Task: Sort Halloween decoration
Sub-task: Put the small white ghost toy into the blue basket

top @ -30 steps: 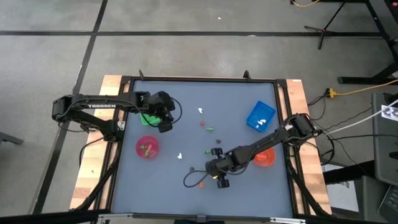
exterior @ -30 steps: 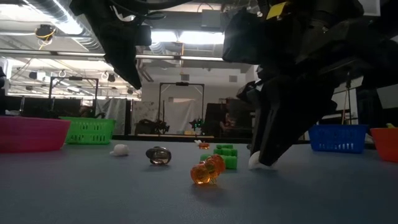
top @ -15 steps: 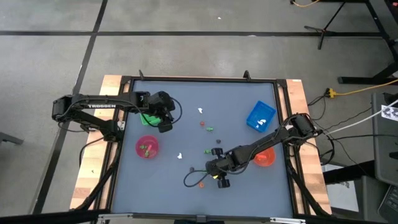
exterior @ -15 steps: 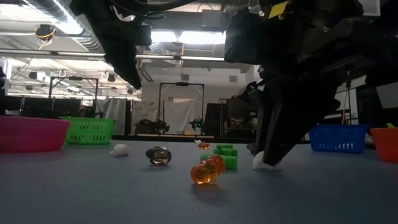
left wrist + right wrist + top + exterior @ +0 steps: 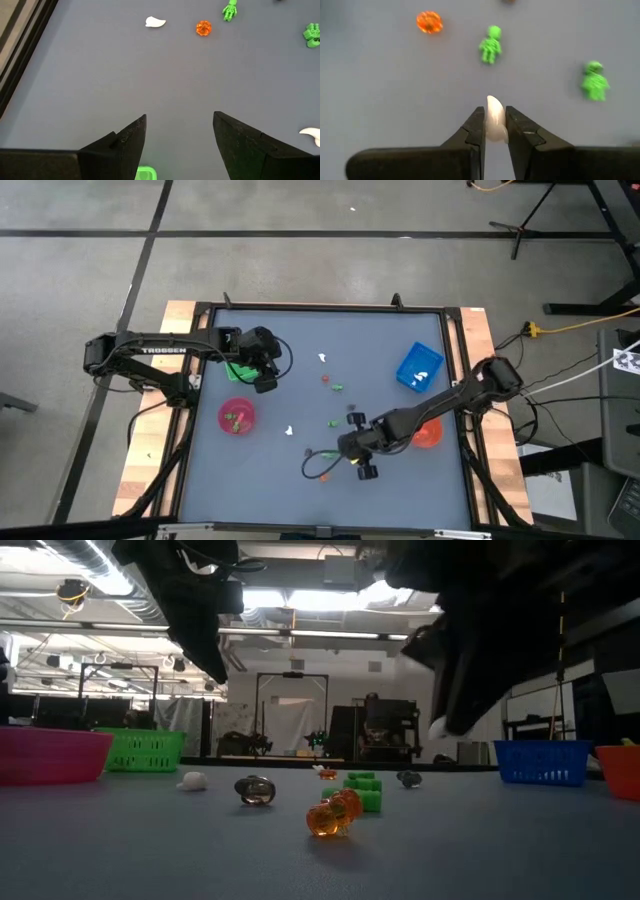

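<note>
The Halloween decoration is a scatter of tiny figures on the grey table: an orange pumpkin [image 5: 333, 814], a green figure [image 5: 364, 791], a dark one [image 5: 255, 789] and a white one [image 5: 191, 780]. My right gripper [image 5: 342, 447] hangs over the table's near middle, shut on a small white figure [image 5: 495, 121] that also shows in the low view [image 5: 438, 727]. My left gripper [image 5: 266, 376] waits open above the green tray [image 5: 238, 368], with nothing between its fingers [image 5: 135, 137]. My right gripper pinches the white figure's two sides [image 5: 494, 131] between its two fingertips [image 5: 476, 125]. The fingers slant down from the table's right side. The figure's rounded end [image 5: 494, 102] sticks out past the fingertips. It hangs clear above the table.
A pink bowl [image 5: 237, 417] stands at the left, a blue tray [image 5: 419, 367] at the right and an orange bowl [image 5: 428, 434] near the right arm. Two green figures [image 5: 490, 44] [image 5: 595, 81] and an orange one [image 5: 429, 22] lie below my right gripper.
My right gripper has risen, drifting slightly toward the table's right edge, still shut. The white figure, which rested on the table, is now lifted clear with it.
</note>
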Tool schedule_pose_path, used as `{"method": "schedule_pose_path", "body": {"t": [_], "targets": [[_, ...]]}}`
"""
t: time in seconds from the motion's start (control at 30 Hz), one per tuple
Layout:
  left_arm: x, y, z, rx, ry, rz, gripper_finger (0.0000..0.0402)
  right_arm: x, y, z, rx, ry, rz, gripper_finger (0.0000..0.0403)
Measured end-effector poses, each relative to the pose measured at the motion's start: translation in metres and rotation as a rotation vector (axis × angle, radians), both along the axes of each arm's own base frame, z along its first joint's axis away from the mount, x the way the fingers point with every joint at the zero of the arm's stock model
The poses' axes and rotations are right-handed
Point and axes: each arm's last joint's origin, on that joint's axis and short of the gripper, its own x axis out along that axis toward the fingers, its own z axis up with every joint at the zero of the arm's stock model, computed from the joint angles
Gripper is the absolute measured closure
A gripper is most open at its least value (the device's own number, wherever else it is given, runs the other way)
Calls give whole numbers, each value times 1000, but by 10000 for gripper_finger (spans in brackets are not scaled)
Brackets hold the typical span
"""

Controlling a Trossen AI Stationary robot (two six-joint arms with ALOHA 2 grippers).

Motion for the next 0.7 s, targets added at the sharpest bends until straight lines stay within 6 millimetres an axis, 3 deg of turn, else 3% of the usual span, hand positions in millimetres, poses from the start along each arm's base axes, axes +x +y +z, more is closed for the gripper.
{"method": "schedule_pose_path", "body": {"t": [0.47,0.7], "targets": [[0,0,0,0,0,1,188,-60,-40,71,-330,19,-144,350],[0,0,0,-1,0,2,188,-86,-88,87,-454,100,-332,350]]}}
